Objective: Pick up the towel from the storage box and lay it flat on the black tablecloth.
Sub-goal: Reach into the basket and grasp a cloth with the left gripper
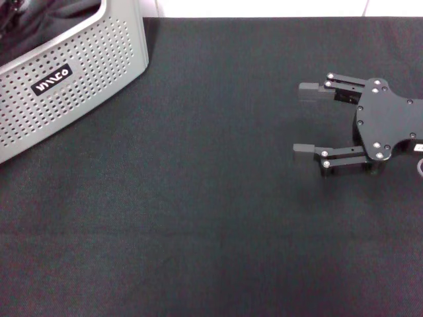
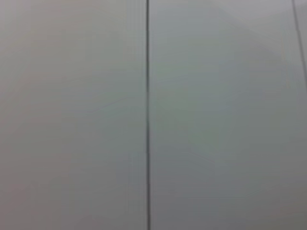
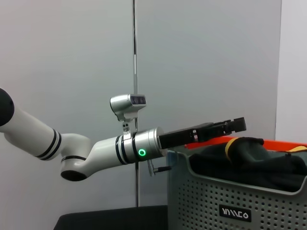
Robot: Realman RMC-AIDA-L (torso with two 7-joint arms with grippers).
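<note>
Your right gripper (image 1: 305,119) is matte black: a flat angular palm plate dotted with silver screw heads, thin linkage bars with more screws, and grey rectangular fingertips (image 1: 313,91). A pale cable shows at its far edge. Your left arm (image 3: 72,148) is glossy white with black joint bands, a silver wrist collar carrying a green ring light, a silver camera (image 3: 127,104) on top, and a black left gripper (image 3: 238,125).

1. You see a plain grey wall (image 3: 206,57) behind the work area.
2. You see a thin dark vertical seam (image 2: 147,115) running down that wall.
3. You see smooth black fabric (image 3: 249,160) with folds, bunched inside the perforated container and rising above its rim.
</note>
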